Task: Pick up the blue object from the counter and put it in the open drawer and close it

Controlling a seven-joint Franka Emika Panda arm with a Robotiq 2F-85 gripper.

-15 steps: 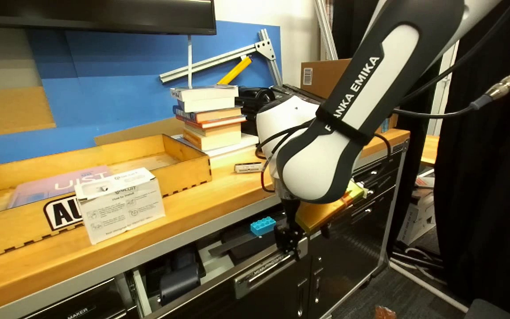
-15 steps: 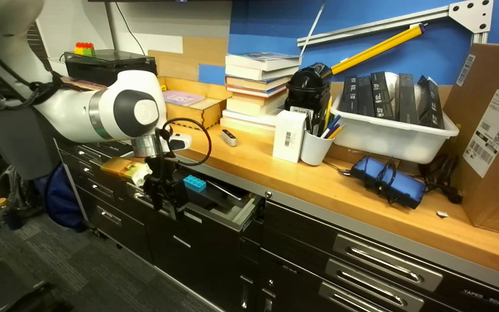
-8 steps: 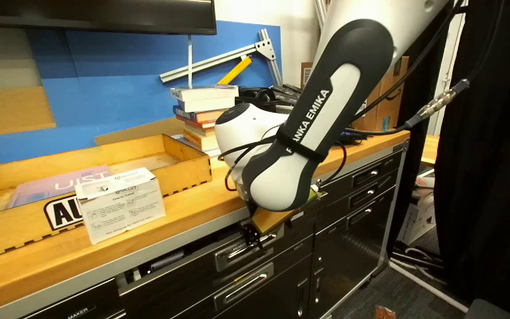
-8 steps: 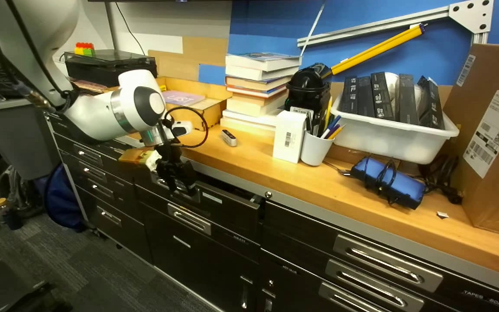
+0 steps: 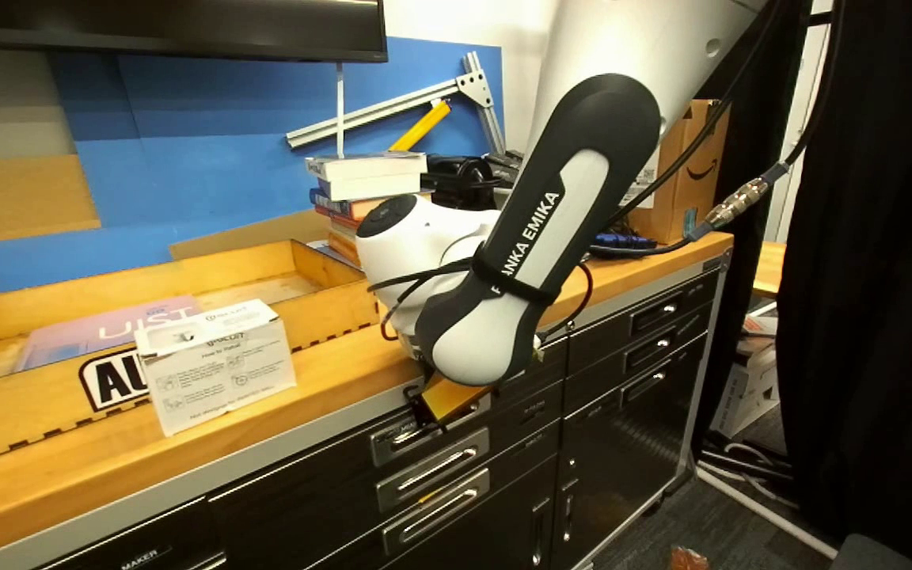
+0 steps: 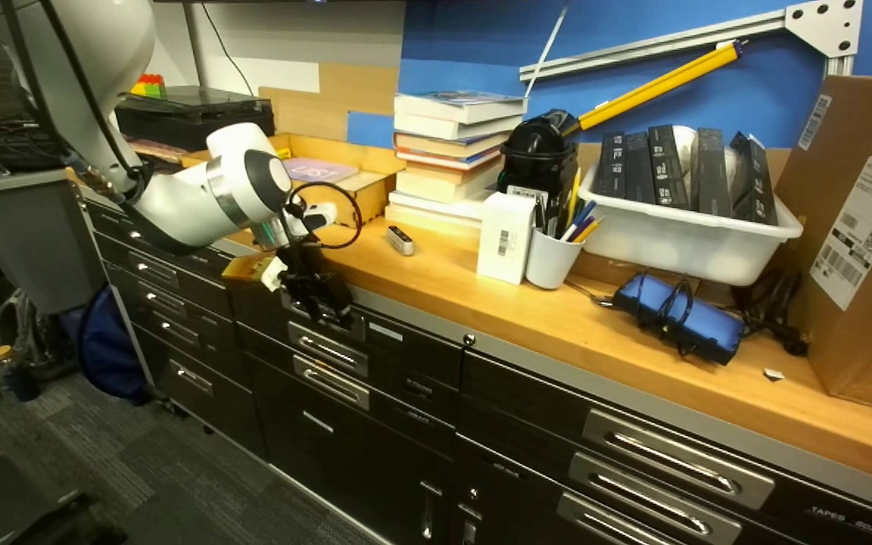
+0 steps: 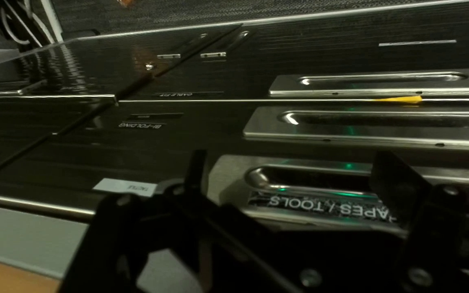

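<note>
Evidently the drawer [image 5: 305, 475] sits closed under the counter [image 6: 436, 280]; its label [image 7: 324, 206], upside down in wrist view, reads "APES / TOOLS", start hidden. Gripper [image 7: 291, 162] unclenched, spread at the handle [image 7: 316, 166].

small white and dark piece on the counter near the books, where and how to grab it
Probably across the middle of the small piece, over its short width, the pincer coming down from above. In an exterior view it is long and narrow, lying on the counter, apart from the stacked books and upright white box, so both long sides look reachable.
</note>
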